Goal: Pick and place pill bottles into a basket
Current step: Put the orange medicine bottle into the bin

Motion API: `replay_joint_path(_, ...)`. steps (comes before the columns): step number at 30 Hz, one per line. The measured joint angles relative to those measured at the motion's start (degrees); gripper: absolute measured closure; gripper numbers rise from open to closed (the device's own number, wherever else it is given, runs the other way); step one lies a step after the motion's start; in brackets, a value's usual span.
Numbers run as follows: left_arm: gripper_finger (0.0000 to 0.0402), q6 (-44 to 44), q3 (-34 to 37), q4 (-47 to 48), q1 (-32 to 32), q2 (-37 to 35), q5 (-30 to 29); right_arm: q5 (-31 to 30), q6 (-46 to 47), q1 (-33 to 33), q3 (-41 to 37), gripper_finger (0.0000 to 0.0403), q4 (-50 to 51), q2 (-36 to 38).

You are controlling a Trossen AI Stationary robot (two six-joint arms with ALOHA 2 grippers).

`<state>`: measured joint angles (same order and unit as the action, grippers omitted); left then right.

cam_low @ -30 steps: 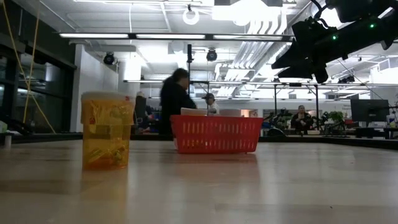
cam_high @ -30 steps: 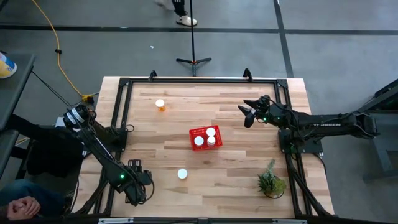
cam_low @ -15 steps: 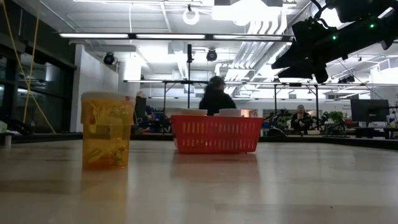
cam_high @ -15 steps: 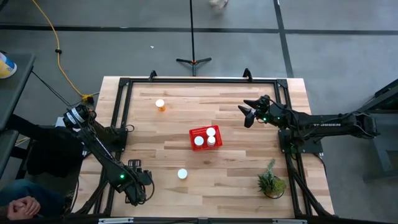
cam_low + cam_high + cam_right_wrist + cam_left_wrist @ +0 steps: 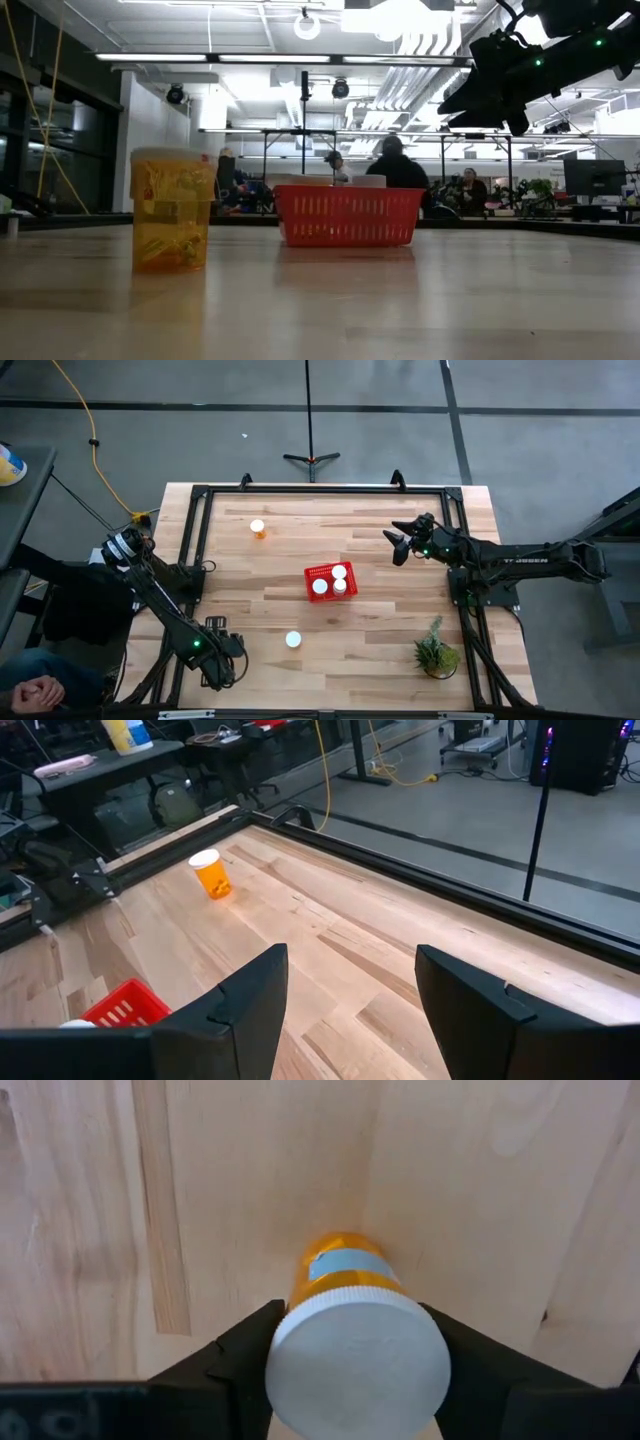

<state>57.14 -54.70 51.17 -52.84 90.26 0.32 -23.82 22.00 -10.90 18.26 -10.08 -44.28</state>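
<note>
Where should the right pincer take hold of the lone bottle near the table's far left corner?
Grip the bottle across its orange body, just under the white cap, coming straight down from above. It appears to stand upright, cap up, with bare wood all round, and its body is round, so any finger angle should fit. The right pincer is open, up beyond the basket.

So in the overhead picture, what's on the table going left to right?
Left fingers at the near-left corner → upright pill bottle → upright pill bottle → red basket → right fingers → potted plant.
</note>
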Motion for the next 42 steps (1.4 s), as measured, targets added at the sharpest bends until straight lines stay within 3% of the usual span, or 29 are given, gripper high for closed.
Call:
replay_joint_path(6, 0.017, -0.35, 0.0, 0.01, 1.42, -0.06, 3.78, 0.04, 0.02, 0.0, 0.0, 0.0192, -0.01, -0.01)
replay_joint_path(12, 0.0146, -5.13, 0.0, 0.01, 6.12, -0.22, 6.83, 0.39, 1.42, -0.02, 0.0, 0.0192, -0.01, 0.01)
replay_joint_path(19, 0.017, -11.16, -0.17, 1.32, 13.09, -0.22, 10.13, 0.82, 2.14, 0.0, 0.0, 0.0192, -0.01, -0.01)
replay_joint_path(42, 0.0156, -35.63, -13.7, 16.05, 30.8, -0.22, 3.09, 1.62, 3.48, -0.02, 0.0, 0.0192, 1.74, 0.01)
